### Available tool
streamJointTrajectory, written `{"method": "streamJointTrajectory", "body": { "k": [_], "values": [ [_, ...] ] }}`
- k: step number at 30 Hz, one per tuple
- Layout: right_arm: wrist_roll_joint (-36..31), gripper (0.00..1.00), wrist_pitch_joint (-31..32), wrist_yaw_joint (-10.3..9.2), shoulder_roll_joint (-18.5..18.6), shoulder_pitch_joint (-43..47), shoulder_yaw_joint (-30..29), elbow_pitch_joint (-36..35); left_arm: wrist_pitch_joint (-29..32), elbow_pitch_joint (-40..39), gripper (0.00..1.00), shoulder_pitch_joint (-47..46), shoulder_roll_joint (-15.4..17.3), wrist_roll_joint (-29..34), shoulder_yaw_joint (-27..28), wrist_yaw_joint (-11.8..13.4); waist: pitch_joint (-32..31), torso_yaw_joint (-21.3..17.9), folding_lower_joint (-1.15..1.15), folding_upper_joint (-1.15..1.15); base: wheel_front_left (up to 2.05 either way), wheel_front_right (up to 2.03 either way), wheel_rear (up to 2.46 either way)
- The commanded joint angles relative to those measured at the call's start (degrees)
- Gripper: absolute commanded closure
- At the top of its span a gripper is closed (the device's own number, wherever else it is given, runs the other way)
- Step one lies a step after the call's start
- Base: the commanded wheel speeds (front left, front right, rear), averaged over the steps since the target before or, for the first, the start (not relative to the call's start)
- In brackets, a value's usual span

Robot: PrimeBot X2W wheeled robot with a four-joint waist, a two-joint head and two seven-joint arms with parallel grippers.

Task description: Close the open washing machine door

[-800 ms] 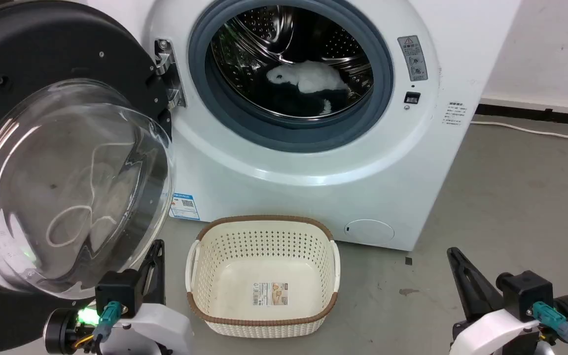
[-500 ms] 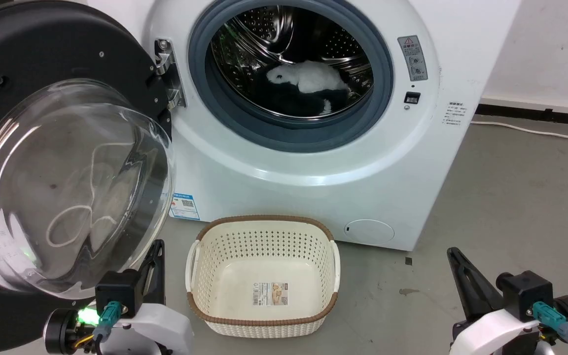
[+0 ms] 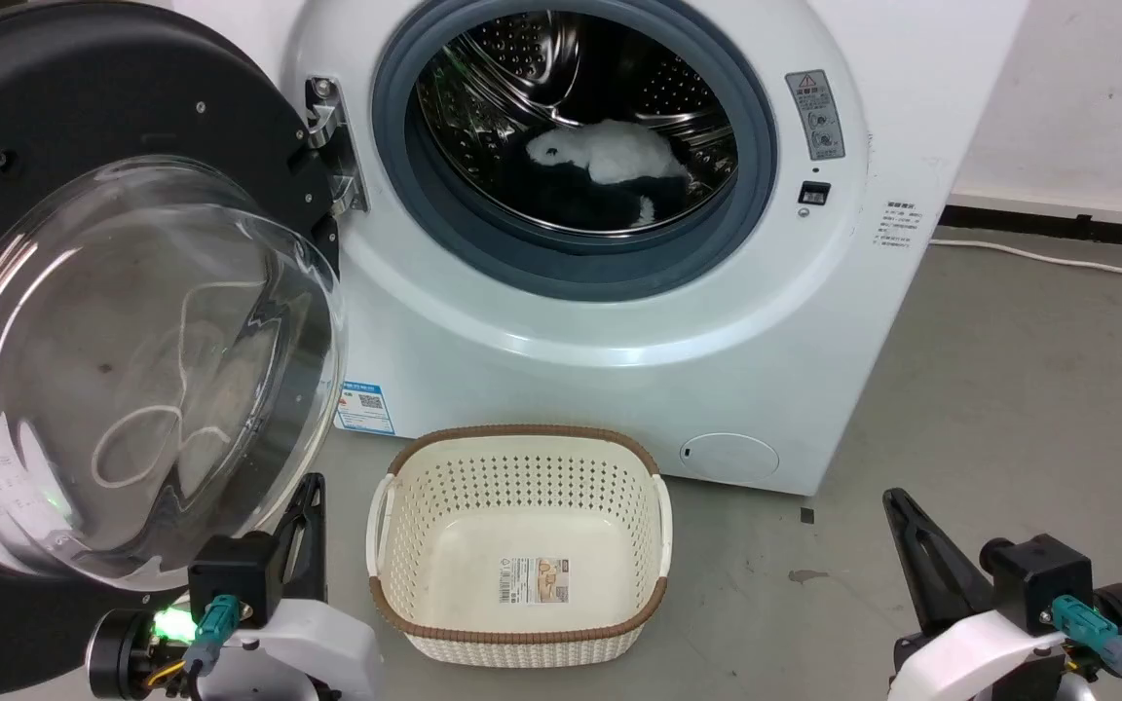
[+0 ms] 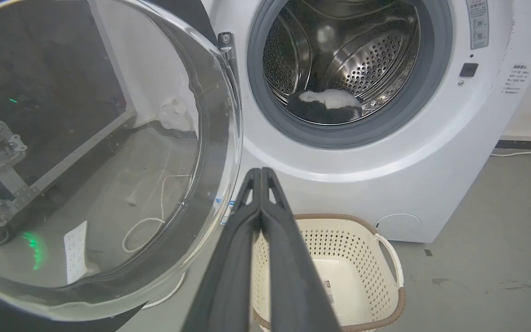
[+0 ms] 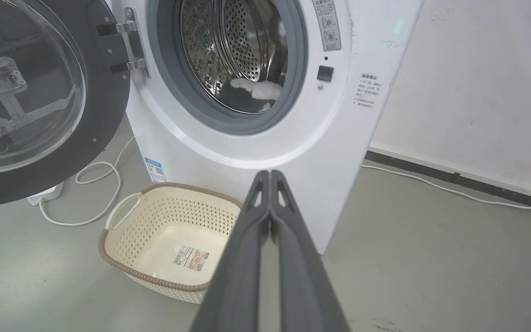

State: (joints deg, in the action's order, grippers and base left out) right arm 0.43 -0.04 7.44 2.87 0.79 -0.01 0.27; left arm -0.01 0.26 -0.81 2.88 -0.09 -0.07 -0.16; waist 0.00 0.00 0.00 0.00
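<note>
The white washing machine (image 3: 619, 321) fills the upper middle, its steel drum holding a white and dark bundle of laundry (image 3: 610, 161). The washing machine door (image 3: 123, 360), black-rimmed with a bulging glass bowl, hangs wide open at the left on its hinge (image 3: 332, 146). My left gripper (image 3: 308, 487) sits shut at the lower left, just below and right of the door's glass, holding nothing. In the left wrist view the door (image 4: 99, 152) is left of the left gripper (image 4: 261, 171). My right gripper (image 3: 894, 498) rests shut at the lower right, over bare floor; its wrist view shows the right gripper (image 5: 269, 174) before the washer (image 5: 256, 138).
A cream perforated laundry basket (image 3: 522, 623) stands on the floor in front of the washer, between my two arms. A white cable (image 5: 90, 184) loops on the floor under the door. Another cable (image 3: 1058, 258) runs along the wall at the right. Grey floor stretches right.
</note>
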Motion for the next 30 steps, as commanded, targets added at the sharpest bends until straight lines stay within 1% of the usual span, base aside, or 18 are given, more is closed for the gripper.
{"method": "streamJointTrajectory", "body": {
  "k": [1, 30],
  "values": [
    [-0.4, 1.00, 0.0, 0.05, 0.0, -0.8, 0.0, -0.3, 0.0, -0.3, 1.00, 0.8, 0.0, 0.1, 0.1, 0.2, 0.0, 0.0, 0.00, 0.00, 0.00, 0.00, 0.00],
    [-0.4, 1.00, 0.0, 0.05, 0.0, -0.8, 0.0, -0.3, 0.0, -0.3, 1.00, 0.8, 0.0, 0.1, 0.1, 0.2, 0.0, 0.0, 0.00, 0.00, 0.00, 0.00, 0.00]
  ]
}}
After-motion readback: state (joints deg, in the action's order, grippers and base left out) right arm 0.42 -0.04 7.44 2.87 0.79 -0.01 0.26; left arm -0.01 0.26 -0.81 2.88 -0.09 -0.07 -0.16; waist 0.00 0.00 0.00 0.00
